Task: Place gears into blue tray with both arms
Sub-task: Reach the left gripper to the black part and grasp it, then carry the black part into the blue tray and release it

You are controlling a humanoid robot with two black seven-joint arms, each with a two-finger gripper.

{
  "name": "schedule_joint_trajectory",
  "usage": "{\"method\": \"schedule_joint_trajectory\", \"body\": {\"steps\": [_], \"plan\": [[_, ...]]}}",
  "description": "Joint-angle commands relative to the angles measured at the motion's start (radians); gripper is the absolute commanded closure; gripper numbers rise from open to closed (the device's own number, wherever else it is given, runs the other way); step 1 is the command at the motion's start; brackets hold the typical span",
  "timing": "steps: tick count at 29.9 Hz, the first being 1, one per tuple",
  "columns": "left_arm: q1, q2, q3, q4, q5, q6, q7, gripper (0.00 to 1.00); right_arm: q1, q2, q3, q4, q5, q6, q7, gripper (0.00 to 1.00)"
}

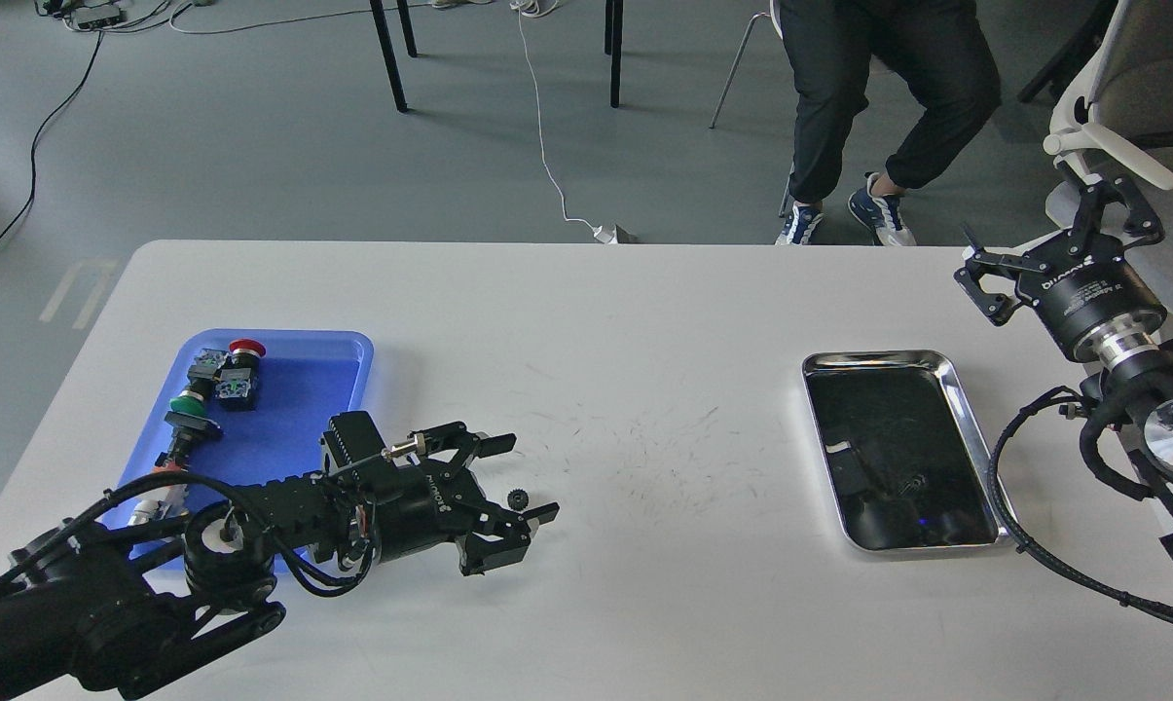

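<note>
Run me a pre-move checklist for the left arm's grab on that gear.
1. Left gripper jaws open: ok.
2. Gear lies between the jaws on the white table: ok.
3. Gear already gripped: not ok, jaws not closed on it.
4. Blue tray has bare floor for a drop: ok, though push-button switches fill its left side.
5. Right gripper clear of the left arm, raised at the far right: ok.
6. Gear lying flat: cannot tell.

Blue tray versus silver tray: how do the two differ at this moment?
The blue tray is matte plastic and lies at the table's left; the silver tray is shiny metal and lies at its right. The blue tray holds push-button switches; the silver tray looks nearly bare. The left arm overlaps the blue tray's near edge; nothing covers the silver tray. Both are shallow, rectangular and round-cornered.
</note>
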Motion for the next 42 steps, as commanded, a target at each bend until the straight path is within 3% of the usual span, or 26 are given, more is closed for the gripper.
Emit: {"method": "schedule_joint_trajectory", "body": {"steps": [1, 13, 16, 19, 25, 33, 36, 42], "plan": [[0.015, -0.024, 0.000, 0.045, 0.000, 0.006, -0.021, 0.13, 0.001, -0.001, 0.000, 0.002, -0.001, 0.000, 0.000, 0.03], [0.044, -0.037, 0.003, 0.111, 0.000, 0.023, -0.032, 0.48, 0.000, 0.002, -0.003, 0.003, -0.001, -0.003, 0.000, 0.03], [0.054, -0.033, 0.003, 0.113, 0.000, 0.023, -0.034, 0.76, 0.001, 0.007, -0.008, 0.009, -0.002, -0.003, 0.000, 0.03], [0.057, -0.032, 0.001, 0.111, 0.000, 0.023, -0.034, 0.87, 0.004, 0.016, -0.029, 0.008, -0.002, -0.005, 0.000, 0.03], [0.052, 0.003, -0.015, 0.073, 0.000, 0.029, -0.035, 0.90, 0.004, 0.021, -0.031, 0.012, -0.002, -0.006, 0.000, 0.03], [0.038, 0.271, -0.150, -0.251, -0.123, -0.003, -0.006, 0.90, 0.003, 0.011, -0.031, 0.034, -0.002, -0.008, 0.000, 0.03], [0.037, 0.373, -0.201, -0.268, -0.158, 0.000, -0.028, 0.90, 0.003, 0.011, -0.031, 0.035, -0.002, -0.008, 0.000, 0.03], [0.051, 0.508, -0.213, -0.210, -0.294, 0.044, -0.110, 0.90, 0.003, 0.011, -0.031, 0.037, -0.002, -0.008, 0.000, 0.03]]}}
